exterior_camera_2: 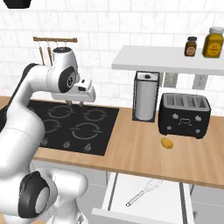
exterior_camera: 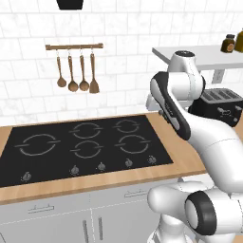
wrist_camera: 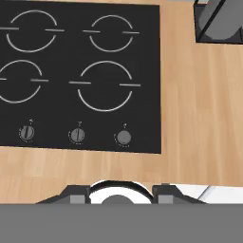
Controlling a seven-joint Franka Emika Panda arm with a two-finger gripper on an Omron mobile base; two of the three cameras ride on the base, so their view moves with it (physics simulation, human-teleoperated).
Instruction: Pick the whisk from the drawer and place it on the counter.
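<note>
Bright even rendered light, soft faint shadows; slightly pixelated

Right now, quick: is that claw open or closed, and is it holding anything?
Claw: open, holding nothing, above the cooktop. The whisk lies untouched in the open drawer.

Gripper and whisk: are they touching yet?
Apart. In the right base view the gripper hangs above the cooktop, while the whisk lies in the open drawer, with the counter edge between them.

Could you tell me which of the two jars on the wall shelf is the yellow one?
The yellow jar is the larger one nearest the shelf's right end; the smaller jar to its left is dark brown.
</note>
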